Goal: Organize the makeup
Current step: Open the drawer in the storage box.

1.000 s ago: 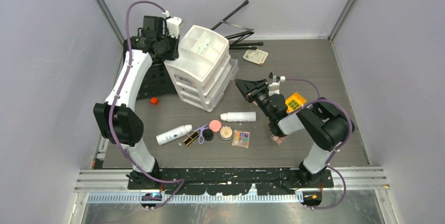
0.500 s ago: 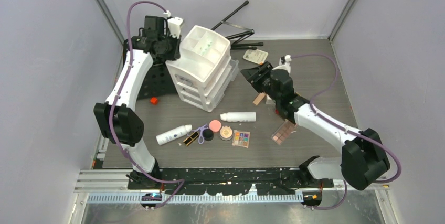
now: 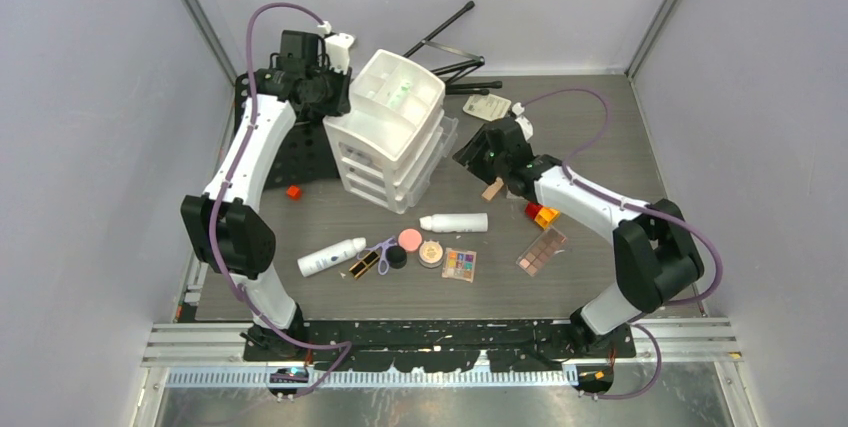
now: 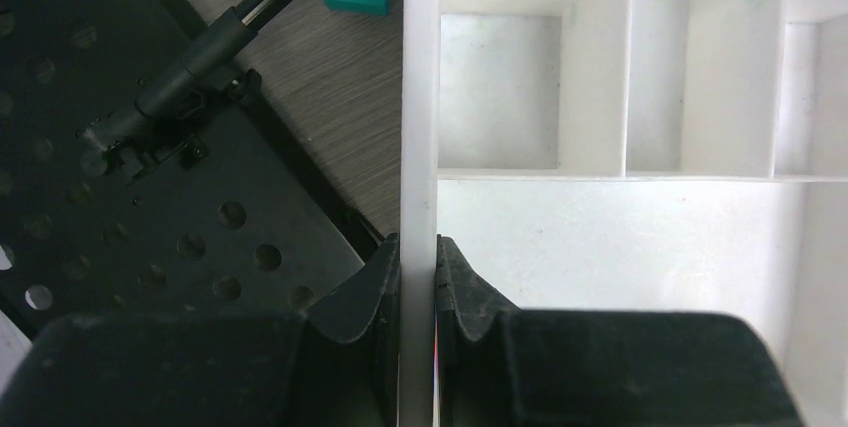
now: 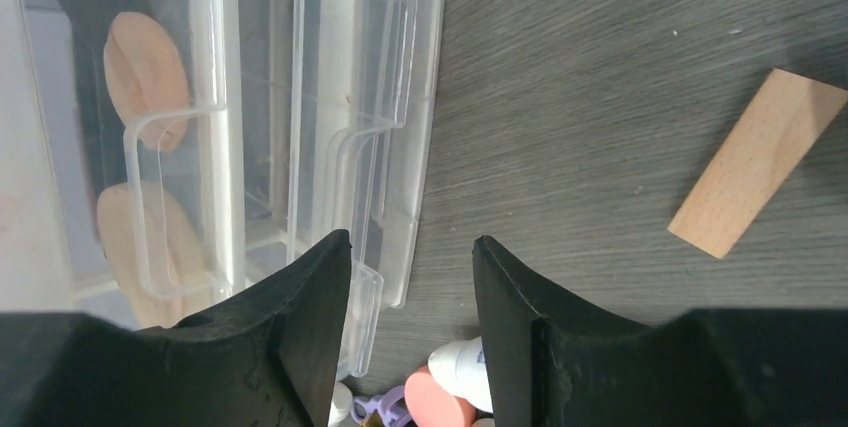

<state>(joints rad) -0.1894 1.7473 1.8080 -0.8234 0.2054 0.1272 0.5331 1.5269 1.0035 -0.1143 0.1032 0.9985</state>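
Observation:
The makeup lies in a loose row on the near table: two white bottles [image 3: 331, 256] [image 3: 455, 222], a pink compact [image 3: 409, 239], a peach compact [image 3: 431, 252], a multicolour palette [image 3: 459, 264], a black-gold lipstick [image 3: 365, 265] and a brown palette [image 3: 541, 250]. My left gripper [image 3: 340, 97] [image 4: 419, 257] is shut on the top rim wall [image 4: 420, 97] of the white drawer organizer [image 3: 390, 127]. My right gripper [image 3: 464, 155] [image 5: 412, 247] stands open with nothing between its fingers, just off the clear drawer fronts [image 5: 300, 97]. A bottle tip [image 5: 460, 367] and the pink compact [image 5: 440, 407] show below it.
A tan wooden block [image 3: 492, 189] [image 5: 755, 162] lies under the right wrist. A red-and-yellow block [image 3: 541, 214] sits by the right forearm. A small orange cube [image 3: 294, 191] lies left of the organizer, beside a black perforated plate [image 4: 120, 227]. Black tripod legs [image 3: 450, 57] and a card [image 3: 487, 106] lie behind.
My right arm has dipped a little beside the organizer's drawers, and its jaws have widened. The left gripper keeps its hold, and the organizer has shifted slightly right.

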